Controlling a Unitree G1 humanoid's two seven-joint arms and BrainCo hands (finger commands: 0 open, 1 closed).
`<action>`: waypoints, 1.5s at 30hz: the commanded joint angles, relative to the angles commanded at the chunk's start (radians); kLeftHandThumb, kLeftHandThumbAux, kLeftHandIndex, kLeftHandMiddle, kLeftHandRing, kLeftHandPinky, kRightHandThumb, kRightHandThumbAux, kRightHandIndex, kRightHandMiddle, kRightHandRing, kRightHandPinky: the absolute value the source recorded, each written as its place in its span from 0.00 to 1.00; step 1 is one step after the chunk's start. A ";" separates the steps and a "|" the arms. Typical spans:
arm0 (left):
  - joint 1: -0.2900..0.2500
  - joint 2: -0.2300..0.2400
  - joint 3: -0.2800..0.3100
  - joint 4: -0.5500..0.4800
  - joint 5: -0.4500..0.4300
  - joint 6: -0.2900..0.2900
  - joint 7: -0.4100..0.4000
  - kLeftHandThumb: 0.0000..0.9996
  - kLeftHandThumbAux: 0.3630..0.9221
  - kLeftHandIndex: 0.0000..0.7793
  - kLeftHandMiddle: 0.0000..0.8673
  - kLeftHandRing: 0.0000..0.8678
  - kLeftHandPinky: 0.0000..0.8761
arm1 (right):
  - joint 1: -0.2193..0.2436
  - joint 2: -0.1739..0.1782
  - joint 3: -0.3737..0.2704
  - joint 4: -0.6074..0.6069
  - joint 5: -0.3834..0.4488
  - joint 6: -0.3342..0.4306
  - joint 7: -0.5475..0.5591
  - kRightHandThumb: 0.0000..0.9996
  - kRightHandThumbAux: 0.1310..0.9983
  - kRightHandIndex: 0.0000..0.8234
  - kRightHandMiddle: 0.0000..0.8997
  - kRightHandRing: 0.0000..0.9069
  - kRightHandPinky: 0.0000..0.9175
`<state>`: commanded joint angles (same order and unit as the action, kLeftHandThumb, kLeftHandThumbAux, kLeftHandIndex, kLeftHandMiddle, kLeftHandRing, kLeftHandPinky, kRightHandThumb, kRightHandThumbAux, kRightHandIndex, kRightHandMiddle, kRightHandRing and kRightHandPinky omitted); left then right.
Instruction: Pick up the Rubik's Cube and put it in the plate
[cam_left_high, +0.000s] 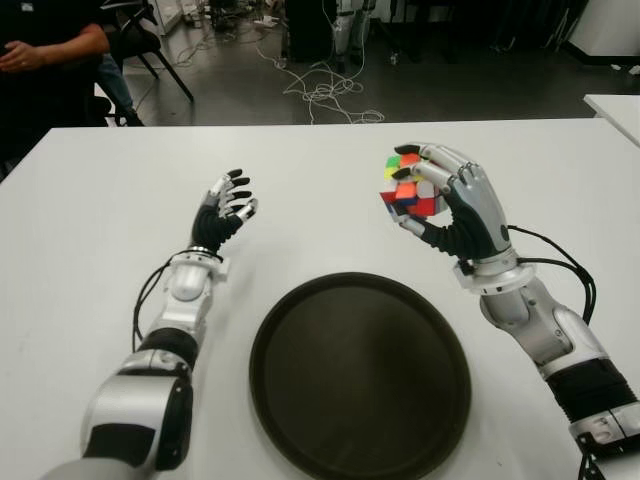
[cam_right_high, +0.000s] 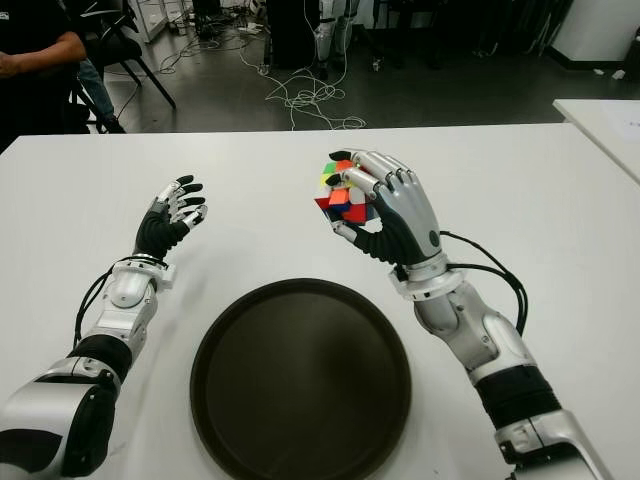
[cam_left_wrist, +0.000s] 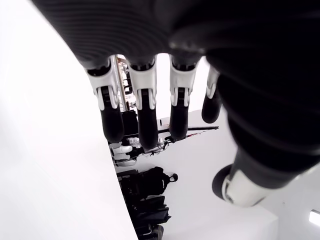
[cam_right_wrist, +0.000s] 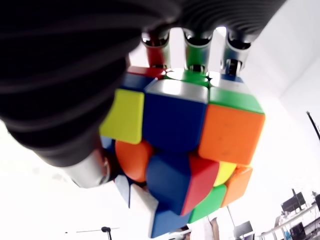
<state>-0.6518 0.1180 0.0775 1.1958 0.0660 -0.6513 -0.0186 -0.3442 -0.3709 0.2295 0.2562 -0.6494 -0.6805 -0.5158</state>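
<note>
My right hand (cam_left_high: 425, 190) holds the Rubik's Cube (cam_left_high: 407, 186) above the white table (cam_left_high: 90, 200), fingers over its top and thumb underneath. The right wrist view shows the cube (cam_right_wrist: 180, 145) close up, its layers twisted out of line, gripped between fingers and thumb. It hangs beyond the far right rim of the round dark plate (cam_left_high: 360, 375), which lies at the table's near middle with nothing in it. To the left of the plate my left hand (cam_left_high: 226, 208) shows with its fingers (cam_left_wrist: 145, 120) loosely extended, holding nothing.
A person in dark clothes (cam_left_high: 40, 60) sits beyond the table's far left corner. Cables (cam_left_high: 320, 90) and chair legs lie on the floor behind the table. Another white table's corner (cam_left_high: 615, 110) shows at the far right.
</note>
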 joint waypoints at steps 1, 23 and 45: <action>0.000 0.000 -0.001 0.000 0.001 0.001 0.001 0.17 0.62 0.18 0.23 0.24 0.24 | -0.001 0.005 -0.001 0.004 0.003 -0.008 -0.003 0.69 0.70 0.52 0.79 0.80 0.81; -0.005 0.002 -0.002 0.003 0.002 0.009 -0.002 0.16 0.63 0.18 0.23 0.24 0.25 | 0.015 -0.015 0.195 0.006 0.297 0.003 0.635 0.69 0.70 0.52 0.77 0.78 0.79; -0.002 -0.002 0.001 0.002 -0.001 0.001 0.002 0.16 0.65 0.18 0.22 0.23 0.24 | -0.049 -0.134 0.236 -0.132 0.412 0.326 1.238 0.69 0.70 0.51 0.74 0.75 0.72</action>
<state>-0.6542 0.1159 0.0780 1.1982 0.0652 -0.6507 -0.0165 -0.3929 -0.5053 0.4655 0.1242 -0.2370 -0.3545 0.7227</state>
